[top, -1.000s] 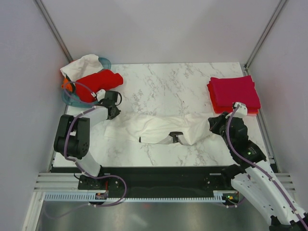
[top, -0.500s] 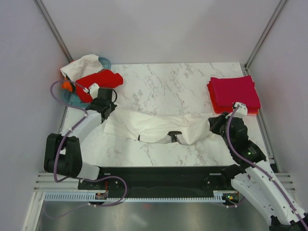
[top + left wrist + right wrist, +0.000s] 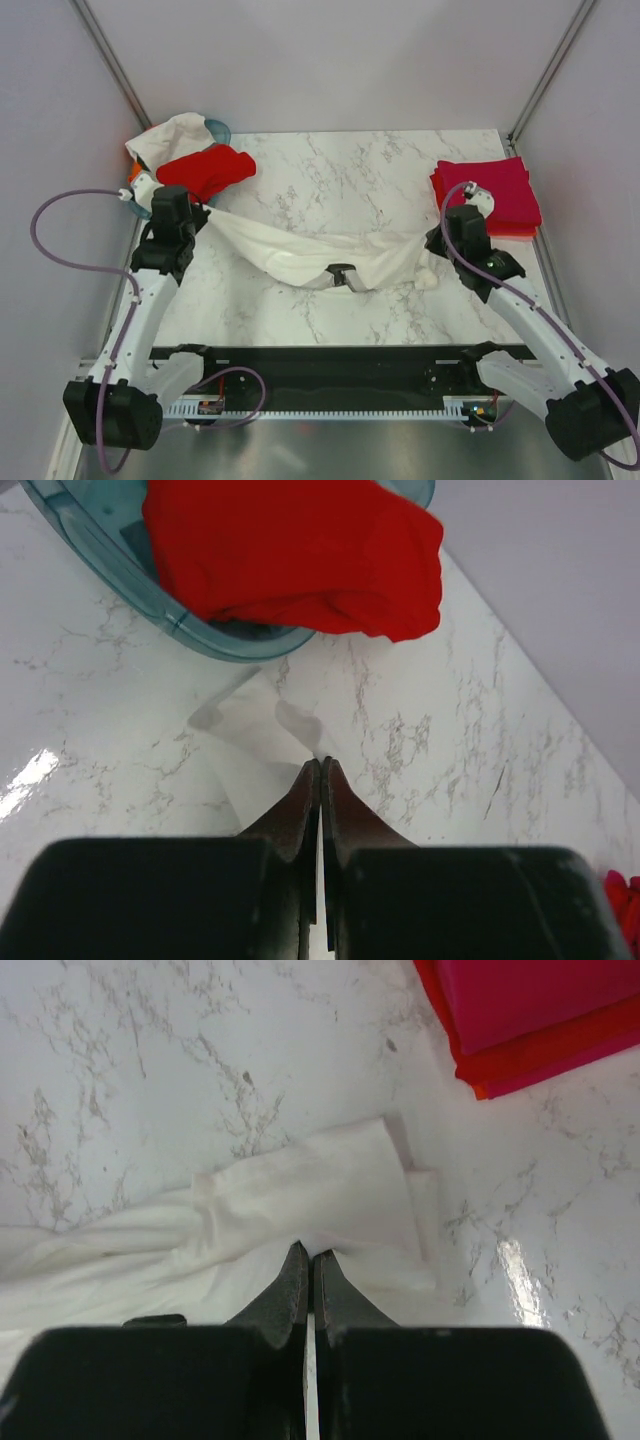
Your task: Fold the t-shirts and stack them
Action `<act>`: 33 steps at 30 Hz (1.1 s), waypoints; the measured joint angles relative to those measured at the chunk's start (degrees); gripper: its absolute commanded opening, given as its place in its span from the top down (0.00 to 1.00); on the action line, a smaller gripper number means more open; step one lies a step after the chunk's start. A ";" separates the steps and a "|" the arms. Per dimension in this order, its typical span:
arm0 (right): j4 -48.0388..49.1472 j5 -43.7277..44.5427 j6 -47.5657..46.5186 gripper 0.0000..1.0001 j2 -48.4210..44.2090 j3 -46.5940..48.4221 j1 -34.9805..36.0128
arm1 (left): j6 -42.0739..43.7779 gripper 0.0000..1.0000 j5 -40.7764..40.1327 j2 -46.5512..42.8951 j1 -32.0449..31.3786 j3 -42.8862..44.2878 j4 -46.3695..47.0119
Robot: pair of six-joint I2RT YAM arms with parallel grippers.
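Note:
A large white t-shirt (image 3: 300, 255) is stretched across the marble table between both grippers and sags in the middle. My left gripper (image 3: 203, 212) is shut on its left end, near the basket; the left wrist view shows white cloth (image 3: 255, 730) pinched at the gripper tips (image 3: 320, 763). My right gripper (image 3: 438, 250) is shut on the right end, the cloth (image 3: 310, 1185) bunched at its tips (image 3: 307, 1253). A bright red t-shirt (image 3: 207, 168) lies over the basket. Folded crimson-pink and red t-shirts (image 3: 486, 193) are stacked at the right.
A teal plastic basket (image 3: 110, 580) stands at the back left corner with the red t-shirt (image 3: 290, 550), another white cloth (image 3: 168, 135) and a bit of orange (image 3: 134, 173). The folded stack (image 3: 540, 1015) sits just beyond the right gripper. Grey walls close in on both sides.
The left gripper has shut on the white t-shirt's left end and pulled it back and left. The right arm has drawn its end back too, stretching the t-shirt.

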 measured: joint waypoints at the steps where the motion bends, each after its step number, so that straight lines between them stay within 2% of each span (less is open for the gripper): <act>1: -0.42 -0.09 0.44 1.00 1.40 1.73 -1.31 | -0.31 0.98 0.46 -0.76 0.74 0.61 -0.48; 7: -1.75 -1.75 2.64 1.00 6.99 19.34 -9.16 | -0.68 0.98 2.56 1.57 4.02 13.05 -6.54; 11: -1.07 -0.68 1.88 1.00 3.61 27.85 -9.70 | 0.17 0.98 2.34 0.20 6.03 22.01 -8.92; 20: 0.87 1.55 -3.15 1.00 -18.99 29.68 -9.73 | 4.04 0.98 -0.63 -17.14 6.73 29.70 -9.60; 23: 2.12 0.66 -3.54 1.00 -22.60 30.58 -9.77 | 4.44 0.98 -0.57 -20.87 6.73 32.28 -9.44; 28: 2.60 -1.18 -3.56 1.00 -22.08 31.17 -9.77 | 4.68 0.98 -0.17 -19.19 6.73 36.39 -9.90; 33: 2.69 -0.55 -3.02 1.00 -17.42 30.77 -9.77 | 4.68 0.98 1.55 -10.47 6.75 38.21 -9.49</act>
